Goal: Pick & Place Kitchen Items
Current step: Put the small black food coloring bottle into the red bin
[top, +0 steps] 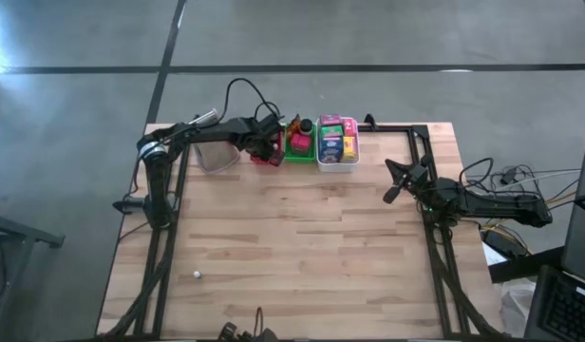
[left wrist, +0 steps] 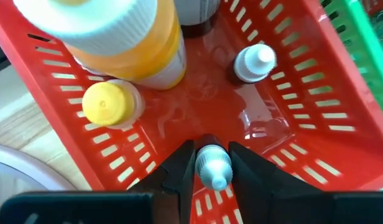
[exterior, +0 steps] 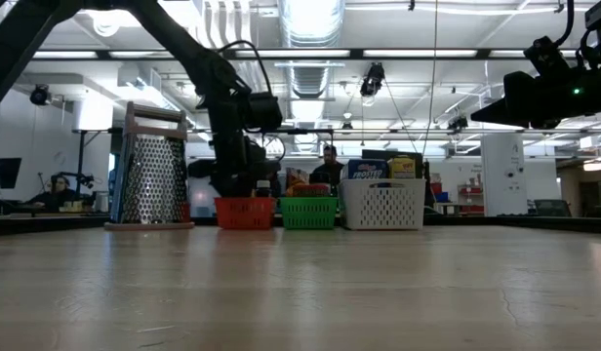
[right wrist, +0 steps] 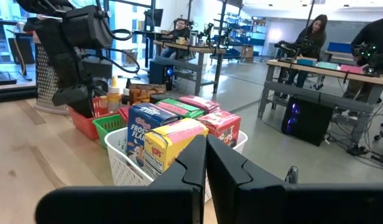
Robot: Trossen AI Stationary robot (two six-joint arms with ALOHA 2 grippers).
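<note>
My left gripper [top: 265, 148] reaches down into the red tray [left wrist: 291, 124] at the table's far side and is shut on a tiny bottle with a pale cap [left wrist: 214, 167]. In the red tray stand an orange bottle with a white ribbed cap [left wrist: 126, 37], a yellow-capped bottle [left wrist: 107, 104] and a small dark bottle with a white nozzle cap [left wrist: 253, 62]. The green tray [top: 298, 147] and the white tray [top: 336, 157] hold coloured packets [right wrist: 173, 134]. My right gripper [right wrist: 206, 158] hovers shut and empty above the table's right side [top: 399, 180]. My left gripper pinches the tiny bottle just below its pale cap [left wrist: 214, 177] between its two fingers. The fingers [left wrist: 179, 168] come from above, pointing down into the red tray near its wall. The bottle stands upright, cap up. I cannot tell whether its base is on the tray floor.
A metal box grater [exterior: 152, 166] stands left of the red tray. The three trays sit side by side at the far edge. A small white thing [top: 197, 275] lies on the bare wood near the front left. People and desks show in the room behind.
</note>
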